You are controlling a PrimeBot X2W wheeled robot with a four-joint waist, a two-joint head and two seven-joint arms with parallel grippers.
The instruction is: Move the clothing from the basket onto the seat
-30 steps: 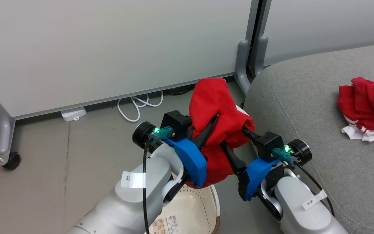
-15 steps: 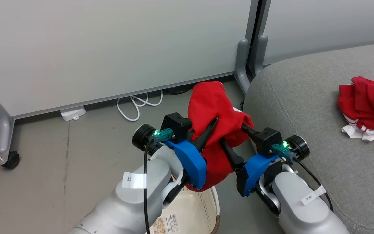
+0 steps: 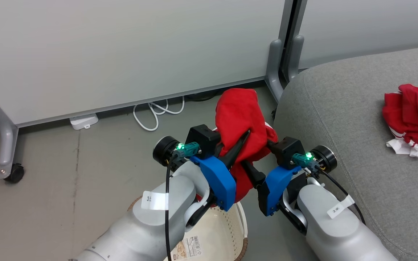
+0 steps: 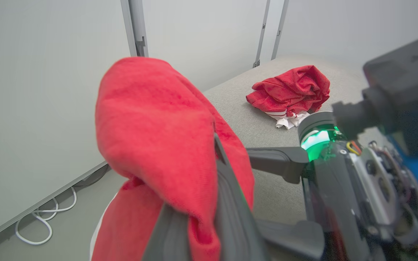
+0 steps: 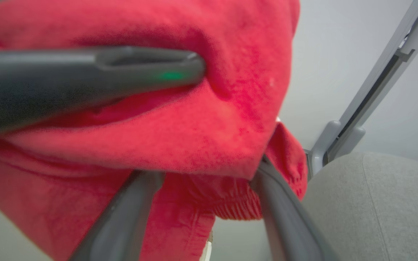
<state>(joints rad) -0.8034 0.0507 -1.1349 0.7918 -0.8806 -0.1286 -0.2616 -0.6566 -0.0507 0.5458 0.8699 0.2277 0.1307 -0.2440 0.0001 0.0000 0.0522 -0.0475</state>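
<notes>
Grey floor [image 3: 67, 163], white partition [image 3: 122, 54]: your left pincer [image 3: 243, 139] is clenched on a red garment [image 3: 240, 112] over the basket [image 3: 240, 221], its length upright, peak up; the right pincer [image 3: 255, 153], spread wide, seems tucked under it. A second garment [image 3: 416, 108] lies on the seat [image 3: 339, 108].

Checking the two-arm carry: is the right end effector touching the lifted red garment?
Touching. The right wrist view shows the red garment draped over both fingers of the right end effector, whose jaws stand spread.
</notes>
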